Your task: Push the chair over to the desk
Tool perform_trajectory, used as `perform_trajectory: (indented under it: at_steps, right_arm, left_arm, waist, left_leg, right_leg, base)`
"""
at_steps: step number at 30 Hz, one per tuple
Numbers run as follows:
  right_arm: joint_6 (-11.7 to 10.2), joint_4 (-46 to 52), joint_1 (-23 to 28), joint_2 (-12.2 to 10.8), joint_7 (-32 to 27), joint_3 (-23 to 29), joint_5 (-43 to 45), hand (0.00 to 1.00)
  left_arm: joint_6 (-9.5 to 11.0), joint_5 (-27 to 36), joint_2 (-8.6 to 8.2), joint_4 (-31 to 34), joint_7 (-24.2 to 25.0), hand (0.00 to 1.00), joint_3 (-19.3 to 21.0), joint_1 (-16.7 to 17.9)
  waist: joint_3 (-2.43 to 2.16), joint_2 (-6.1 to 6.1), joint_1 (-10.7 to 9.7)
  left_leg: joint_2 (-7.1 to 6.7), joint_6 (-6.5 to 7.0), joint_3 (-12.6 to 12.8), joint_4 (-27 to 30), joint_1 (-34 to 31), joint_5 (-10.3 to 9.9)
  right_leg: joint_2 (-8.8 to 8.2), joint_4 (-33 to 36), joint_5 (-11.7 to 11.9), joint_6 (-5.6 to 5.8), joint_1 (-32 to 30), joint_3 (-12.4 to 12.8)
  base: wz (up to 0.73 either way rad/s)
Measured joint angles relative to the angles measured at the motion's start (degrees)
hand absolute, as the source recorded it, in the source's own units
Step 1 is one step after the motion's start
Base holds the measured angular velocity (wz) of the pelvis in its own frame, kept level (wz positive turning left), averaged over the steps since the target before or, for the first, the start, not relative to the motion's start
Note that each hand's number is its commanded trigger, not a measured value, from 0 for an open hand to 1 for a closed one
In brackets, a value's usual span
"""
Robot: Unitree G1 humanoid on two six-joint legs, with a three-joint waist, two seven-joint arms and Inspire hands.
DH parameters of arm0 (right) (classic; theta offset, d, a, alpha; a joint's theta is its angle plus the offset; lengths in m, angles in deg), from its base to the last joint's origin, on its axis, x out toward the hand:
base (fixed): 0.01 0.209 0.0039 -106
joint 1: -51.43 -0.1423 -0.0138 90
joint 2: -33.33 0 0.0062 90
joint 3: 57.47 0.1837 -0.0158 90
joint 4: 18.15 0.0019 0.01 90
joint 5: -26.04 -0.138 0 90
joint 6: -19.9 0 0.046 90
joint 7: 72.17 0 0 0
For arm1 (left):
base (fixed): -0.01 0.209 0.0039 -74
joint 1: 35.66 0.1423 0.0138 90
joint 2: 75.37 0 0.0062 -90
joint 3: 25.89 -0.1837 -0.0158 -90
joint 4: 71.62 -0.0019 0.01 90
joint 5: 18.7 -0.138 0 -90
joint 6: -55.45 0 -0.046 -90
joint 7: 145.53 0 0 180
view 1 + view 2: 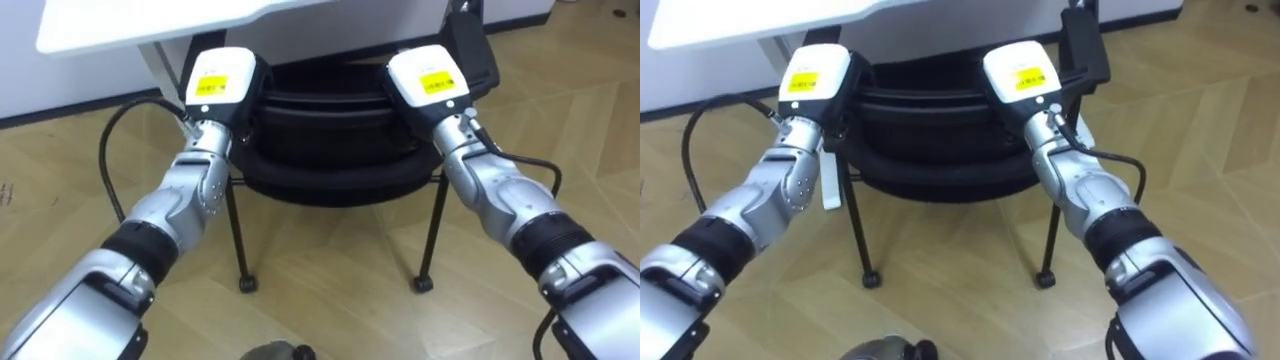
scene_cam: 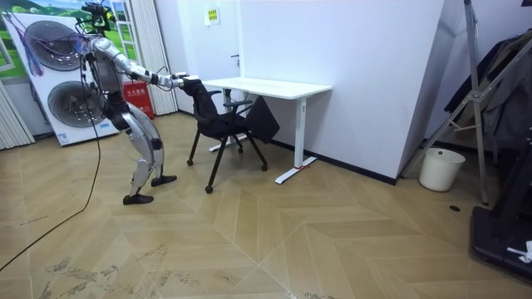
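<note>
A black chair (image 1: pixel 330 150) on thin black legs stands right in front of me, its seat beside the white desk (image 1: pixel 150 25). My left hand (image 1: pixel 220 82) rests on the left end of the chair's backrest, with its back towards me. My right hand (image 1: pixel 430 75) rests the same way on the right end. In the room view I stand leaning forward with both arms stretched out to the backrest (image 2: pixel 193 85), and the chair (image 2: pixel 226 124) is at the near end of the desk (image 2: pixel 266 85).
The desk's white frame (image 2: pixel 298 133) and the wall lie beyond the chair. Stacked washing machines (image 2: pixel 58 75) and a red box (image 2: pixel 137 101) stand behind me. A white bin (image 2: pixel 440 169) and a rack (image 2: pixel 486 100) are far off at the room view's right.
</note>
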Motion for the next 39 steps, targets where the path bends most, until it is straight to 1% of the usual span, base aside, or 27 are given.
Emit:
perform_trajectory:
  at_steps: [1,2,3,4,5,6,7,8,9,10,11,12,14,15,16,17,18,19,20,22,23,26,30,32,34,37,39]
  right_arm:
    - [0.0,-0.1,0.2,-0.2,0.2,0.0,-0.1,1.00]
    - [0.0,-0.3,0.7,-0.6,0.2,0.0,-0.2,1.00]
    - [0.1,-0.1,1.4,-0.9,0.0,0.0,-0.2,1.00]
    - [0.1,0.1,1.7,-1.0,-0.1,0.0,-0.2,1.00]
    - [0.1,0.2,2.0,-1.1,-0.4,0.0,-0.2,1.00]
    - [0.1,0.3,2.1,-1.1,-0.6,0.0,-0.2,1.00]
    - [0.1,0.5,2.1,-1.1,-0.7,0.0,-0.2,1.00]
    - [0.7,1.0,2.0,-1.1,-0.8,-0.1,0.0,1.00]
    - [0.9,1.1,2.1,-1.1,-0.8,-0.1,0.3,1.00]
    - [1.0,1.1,2.1,-1.1,-0.8,-0.3,0.4,1.00]
    - [1.4,1.0,2.1,-1.1,-0.9,-1.0,0.2,1.00]
    - [1.4,1.0,2.1,-1.1,-0.9,-1.1,0.2,1.00]
    - [1.5,1.2,2.1,-1.2,-1.3,-1.1,0.3,1.00]
    - [1.6,1.5,2.1,-1.1,-1.3,-1.1,0.5,1.00]
    - [1.7,1.6,2.1,-1.0,-1.3,-1.2,0.6,1.00]
    - [1.7,1.6,2.0,-1.2,-1.3,-1.3,0.6,1.00]
    - [1.7,1.6,1.6,-1.2,-1.3,-1.3,0.6,1.00]
    - [1.7,1.6,1.3,-1.0,-1.3,-1.3,0.6,1.00]
    - [1.7,1.6,0.7,-0.8,-1.3,-1.2,0.5,1.00]
    - [1.7,1.2,-0.3,-0.8,-1.2,-1.2,0.2,1.00]
    - [1.7,1.1,-0.7,-0.7,-1.1,-1.2,0.2,1.00]
    - [1.7,1.2,-1.4,-0.6,-1.1,-1.2,0.1,1.00]
    - [1.7,0.6,-2.0,-0.1,-1.5,-1.2,-0.8,1.00]
    - [1.7,0.2,-2.1,-0.1,-1.6,-1.3,-1.1,1.00]
    - [1.7,0.3,-2.0,-0.4,-1.7,-1.8,-1.2,1.00]
    - [1.9,-0.3,-2.0,-1.4,-1.6,-1.7,-1.0,1.00]
    - [1.7,-0.6,-1.9,-1.6,-1.6,-1.7,-1.0,1.00]
  left_arm:
    - [0.1,-0.1,0.04,0.0,0.1,1.00,0.0,0.1]
    - [0.2,-0.1,0.23,0.0,0.3,1.00,-0.2,0.4]
    - [0.5,-0.1,0.55,0.1,0.4,1.00,-0.4,0.9]
    - [0.7,-0.1,0.75,0.1,0.4,1.00,-0.5,1.1]
    - [1.0,-0.1,0.99,0.1,0.5,1.00,-0.6,1.2]
    - [1.2,-0.1,1.18,0.1,0.4,1.00,-0.7,1.2]
    - [1.3,-0.1,1.25,0.1,0.3,1.00,-0.7,1.1]
    - [1.4,0.0,1.26,0.1,0.3,1.00,-0.7,0.9]
    - [1.5,0.4,1.14,-0.2,0.3,1.00,-0.7,0.9]
    - [1.7,0.4,1.10,-0.6,0.3,1.00,-0.7,0.9]
    - [2.3,0.7,0.94,-1.6,0.0,1.00,-0.7,0.9]
    - [2.5,0.7,0.84,-2.0,-0.2,1.00,-0.7,0.9]
    - [2.8,0.9,0.83,-2.2,-0.6,1.00,-0.7,0.7]
    - [2.8,1.2,1.02,-2.3,-0.6,1.00,-0.7,0.6]
    - [2.9,1.3,0.92,-2.5,-0.7,1.00,-0.8,0.5]
    - [3.0,1.4,0.88,-2.6,-0.7,1.00,-0.8,0.4]
    - [3.0,1.4,0.86,-2.5,-1.0,1.00,-0.7,0.3]
    - [3.0,1.4,0.85,-2.3,-1.1,1.00,-0.7,0.1]
    - [2.8,1.4,0.85,-2.2,-1.2,1.00,-0.6,-0.6]
    - [2.5,1.4,0.80,-2.3,-1.2,1.00,-0.3,-1.2]
    - [2.4,1.4,0.81,-2.3,-1.2,1.00,-0.1,-1.5]
    - [2.2,1.4,0.85,-2.2,-1.3,1.00,0.1,-2.0]
    - [1.8,0.6,0.91,-2.1,-1.2,1.00,0.0,-3.1]
    - [1.3,0.2,0.69,-2.2,-1.2,1.00,0.1,-3.2]
    - [1.3,0.2,0.73,-2.1,-1.2,1.00,0.3,-3.0]
    - [1.0,0.1,0.95,-2.2,-1.0,1.00,0.5,-2.8]
    - [0.9,-0.1,1.17,-2.1,-0.8,1.00,0.5,-2.6]
  waist:
    - [0.02,0.05,0.0]
    - [0.12,0.36,-0.3]
    - [0.04,0.69,-0.7]
    - [0.05,0.74,-0.8]
    - [0.06,1.10,-1.2]
    - [-0.02,1.41,-1.1]
    - [-0.04,1.53,-0.9]
    - [0.11,1.93,-0.8]
    - [0.11,2.32,-0.7]
    - [0.15,2.45,-0.6]
    - [0.19,2.80,-0.5]
    - [0.15,2.98,-0.6]
    - [0.08,2.86,-1.1]
    - [0.05,2.82,-1.6]
    - [0.03,2.80,-1.8]
    - [-0.10,2.34,-1.9]
    - [-0.10,2.32,-1.8]
    - [-0.11,2.34,-1.7]
    - [-0.08,2.29,-1.7]
    - [-0.06,2.27,-1.7]
    - [0.01,2.16,-1.7]
    - [0.22,1.82,-1.8]
    - [0.86,0.62,-2.3]
    - [0.84,0.50,-2.4]
    - [0.76,0.05,-2.4]
    - [0.75,-0.38,-3.9]
    - [0.75,-0.37,-4.9]
  left_leg:
    - [0.14,-0.05,-0.2,0.8,0.4,-0.9]
    - [0.07,-0.35,-1.2,1.8,1.4,-2.4]
    - [0.14,-0.06,-1.9,2.2,2.2,-3.4]
    - [0.16,0.04,-2.0,2.1,2.6,-3.7]
    - [0.18,0.27,-2.7,2.1,3.2,-4.2]
    - [0.28,0.48,-3.0,2.1,3.5,-4.5]
    - [0.32,0.72,-3.0,2.1,3.5,-4.7]
    - [0.35,0.48,-3.1,2.0,3.7,-4.9]
    - [0.38,0.28,-3.2,1.6,4.4,-5.1]
    - [0.40,0.13,-3.3,1.3,4.8,-5.1]
    - [0.61,-0.36,-3.8,0.8,5.6,-5.3]
    - [0.84,-0.65,-4.2,0.8,5.9,-5.4]
    - [0.96,-1.92,-6.0,0.8,5.9,-5.7]
    - [0.85,-2.72,-7.4,0.9,5.9,-6.0]
    - [0.82,-3.16,-8.2,1.1,5.9,-6.2]
    - [0.82,-4.38,-9.2,1.5,5.6,-6.3]
    - [1.16,-5.32,-9.8,1.8,5.3,-6.6]
    - [1.31,-5.79,-10.3,1.8,5.1,-6.7]
    - [2.24,-6.58,-10.8,1.7,4.5,-6.5]
    - [3.04,-7.37,-11.2,1.3,4.1,-6.3]
    - [3.09,-7.85,-11.5,0.8,4.0,-6.0]
    - [3.10,-8.79,-12.4,-0.3,4.0,-5.4]
    - [3.53,-9.76,-13.7,-0.6,3.8,-4.9]
    - [3.99,-10.04,-13.7,-0.7,3.8,-4.7]
    - [4.06,-10.15,-13.7,-0.4,3.8,-4.7]
    - [4.33,-10.26,-14.2,1.7,3.2,-4.6]
    - [5.26,-10.35,-14.1,2.8,2.7,-4.6]
  right_leg:
    - [-0.12,1.9,1.4,-0.30,-0.4,0.4]
    - [-0.46,5.1,4.5,-0.55,-1.0,0.7]
    - [-0.72,7.9,8.8,-0.83,-2.2,1.3]
    - [-0.70,9.1,11.1,-0.82,-3.0,2.1]
    - [-0.49,10.9,15.0,-0.79,-4.5,3.1]
    - [-0.17,12.1,16.8,-0.27,-5.9,4.4]
    - [0.28,12.4,16.4,0.07,-6.7,5.1]
    - [0.61,12.6,14.2,0.73,-8.3,5.7]
    - [1.08,11.6,11.7,0.96,-10.0,6.1]
    - [1.61,10.4,10.6,1.14,-10.6,6.6]
    - [2.92,6.2,8.7,1.12,-11.4,7.0]
    - [3.71,3.2,8.1,1.21,-11.7,7.0]
    - [6.85,-10.6,7.9,0.89,-12.9,8.6]
    - [8.33,-16.7,9.2,0.36,-13.1,10.2]
    - [8.74,-17.5,10.6,0.05,-13.0,10.3]
    - [8.83,-17.7,12.7,-2.08,-12.1,9.3]
    - [8.65,-17.0,11.9,-3.42,-11.9,7.5]
    - [8.58,-16.9,11.8,-4.33,-11.9,6.4]
    - [8.78,-16.9,11.5,-5.44,-11.9,5.1]
    - [9.06,-16.9,10.9,-6.32,-11.9,3.8]
    - [9.10,-17.0,10.6,-6.76,-11.9,3.2]
    - [9.02,-17.0,9.6,-7.54,-11.6,1.8]
    - [8.80,-17.0,7.8,-7.98,-10.6,-0.9]
    - [8.79,-16.9,7.1,-8.13,-10.1,-1.7]
    - [8.70,-16.3,6.3,-8.64,-10.0,-2.1]
    - [7.89,-14.7,4.7,-9.31,-9.1,-4.3]
    - [7.71,-14.4,4.0,-9.77,-8.3,-6.1]
  base:
    - [0.05]
    - [0.06]
    - [0.07]
    - [0.10]
    - [0.00]
    - [0.00]
    - [-0.09]
    - [-0.07]
    - [0.00]
    - [0.04]
    - [0.09]
    - [0.18]
    - [0.44]
    - [0.58]
    - [0.60]
    - [0.52]
    - [0.43]
    - [0.37]
    - [0.30]
    - [0.31]
    - [0.28]
    - [0.23]
    - [0.29]
    - [0.21]
    - [0.16]
    - [0.36]
    - [0.38]
